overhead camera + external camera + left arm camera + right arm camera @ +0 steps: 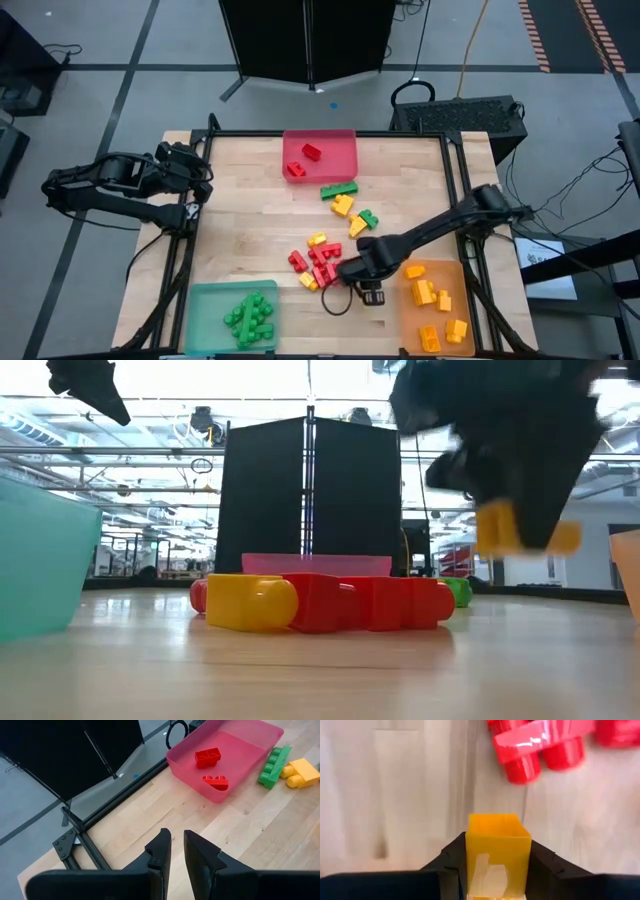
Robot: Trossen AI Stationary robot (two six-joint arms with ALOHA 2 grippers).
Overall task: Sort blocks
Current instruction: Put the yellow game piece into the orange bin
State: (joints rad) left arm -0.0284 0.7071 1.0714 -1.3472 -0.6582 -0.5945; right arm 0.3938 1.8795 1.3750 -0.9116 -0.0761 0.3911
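My right gripper [497,842] is shut on a yellow-orange block [497,851] just right of the loose pile of red blocks [315,260] and yellow blocks [308,281] at the table's middle near side. The low view shows that block [525,532] hanging above the wood. More green and yellow blocks [345,205] lie nearer the red tray [345,140]. My left gripper [173,851] waits at the table's left edge [198,190], its fingers almost together, touching nothing. My right gripper pinches the yellow-orange block by two opposite side walls [470,852], one dark finger [451,857] on each side, coming at it from above. The block's end [497,826] sticks out past the fingertips. It is lifted clear of the table [525,532].
The red tray holds two red blocks [207,756]. The green tray [205,300] at the near left holds several green blocks, and the orange tray [440,270] at the near right several yellow ones. A black cable loop [335,302] lies beside my right gripper.
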